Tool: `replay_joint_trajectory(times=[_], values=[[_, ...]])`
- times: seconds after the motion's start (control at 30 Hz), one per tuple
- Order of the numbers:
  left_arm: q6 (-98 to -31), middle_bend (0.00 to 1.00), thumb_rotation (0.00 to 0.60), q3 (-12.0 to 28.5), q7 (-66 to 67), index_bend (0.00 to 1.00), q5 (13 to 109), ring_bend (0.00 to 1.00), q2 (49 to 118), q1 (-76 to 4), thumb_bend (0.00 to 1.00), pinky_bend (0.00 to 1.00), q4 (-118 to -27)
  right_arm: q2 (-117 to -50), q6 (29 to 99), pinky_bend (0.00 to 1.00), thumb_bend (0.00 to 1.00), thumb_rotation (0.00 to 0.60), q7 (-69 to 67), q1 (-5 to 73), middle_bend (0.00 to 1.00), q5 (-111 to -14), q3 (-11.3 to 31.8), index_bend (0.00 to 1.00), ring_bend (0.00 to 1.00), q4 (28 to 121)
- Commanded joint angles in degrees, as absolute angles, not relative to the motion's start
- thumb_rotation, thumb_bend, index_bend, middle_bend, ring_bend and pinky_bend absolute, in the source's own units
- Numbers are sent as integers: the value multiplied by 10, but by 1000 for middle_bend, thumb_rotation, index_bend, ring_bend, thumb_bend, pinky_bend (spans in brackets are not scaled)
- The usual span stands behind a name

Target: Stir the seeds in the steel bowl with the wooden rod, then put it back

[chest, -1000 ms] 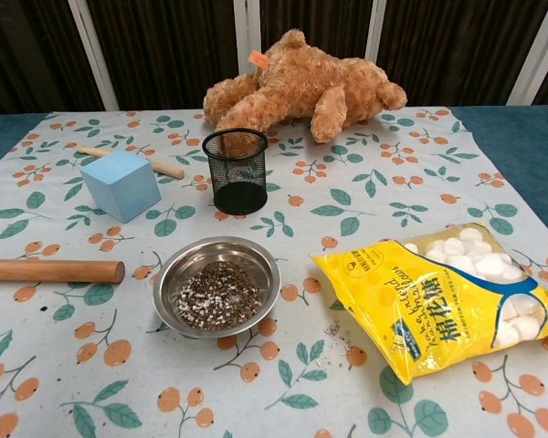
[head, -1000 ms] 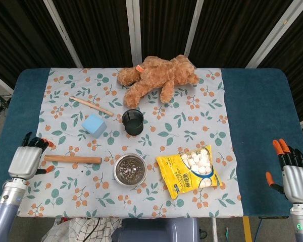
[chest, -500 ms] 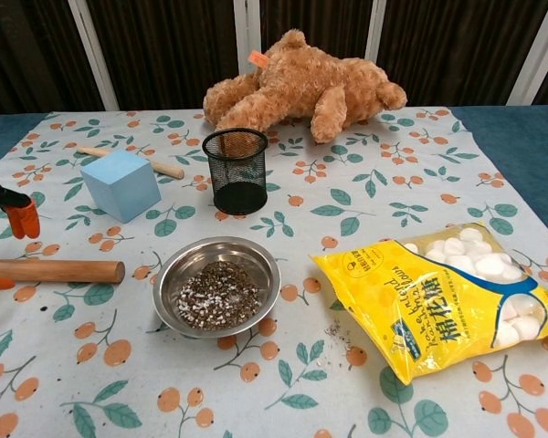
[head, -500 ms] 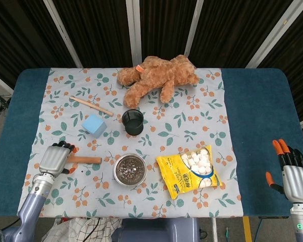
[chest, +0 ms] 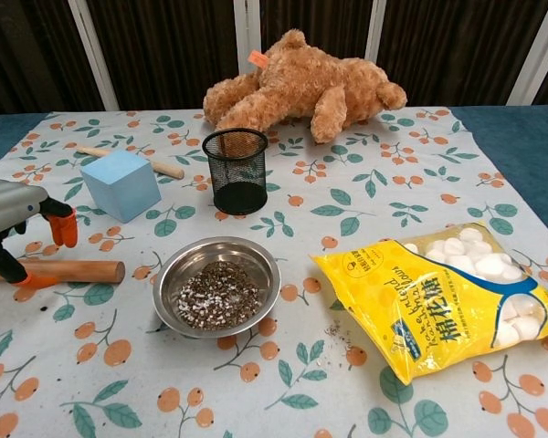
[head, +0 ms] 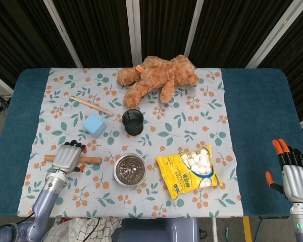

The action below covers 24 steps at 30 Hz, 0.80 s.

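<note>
Nearest, at the lower right of the head view, the right hand (head: 295, 174) hangs off the table edge, fingers apart, holding nothing. At the lower left, the left hand (head: 68, 157) sits over the wooden rod (head: 91, 160), fingers spread above it and not yet closed (contact cannot be confirmed). The rod lies flat on the cloth just left of the steel bowl (chest: 216, 286), seeds inside, undisturbed. Beyond: marshmallow bag (chest: 447, 306), blue cube (chest: 120, 183), mesh cup (chest: 237, 170), teddy bear (chest: 297, 84). Risk, in my judgement: the round rod may roll from a loose grip, or its free end may knock the bowl and spill seeds. Against a second ago, the left hand has travelled inward from the cloth's edge to the rod; the right hand is unchanged.
</note>
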<state>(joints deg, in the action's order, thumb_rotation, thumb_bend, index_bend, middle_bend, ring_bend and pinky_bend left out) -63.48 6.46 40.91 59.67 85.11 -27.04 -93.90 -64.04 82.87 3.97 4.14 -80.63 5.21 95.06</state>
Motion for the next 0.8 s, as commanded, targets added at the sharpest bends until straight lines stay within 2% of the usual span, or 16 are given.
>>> replay_joint_trajectory(times=[0.03, 0.8], values=[[-634, 385, 600, 64, 418, 437, 587, 229, 858, -278, 341, 331, -943, -641, 828, 0, 415, 600, 39, 41, 0, -806, 52, 0, 0, 950], [-645, 461, 600, 55, 465, 463, 529, 229, 887, -317, 361, 312, -934, -641, 828, 0, 416, 600, 36, 42, 0, -806, 52, 0, 0, 949]])
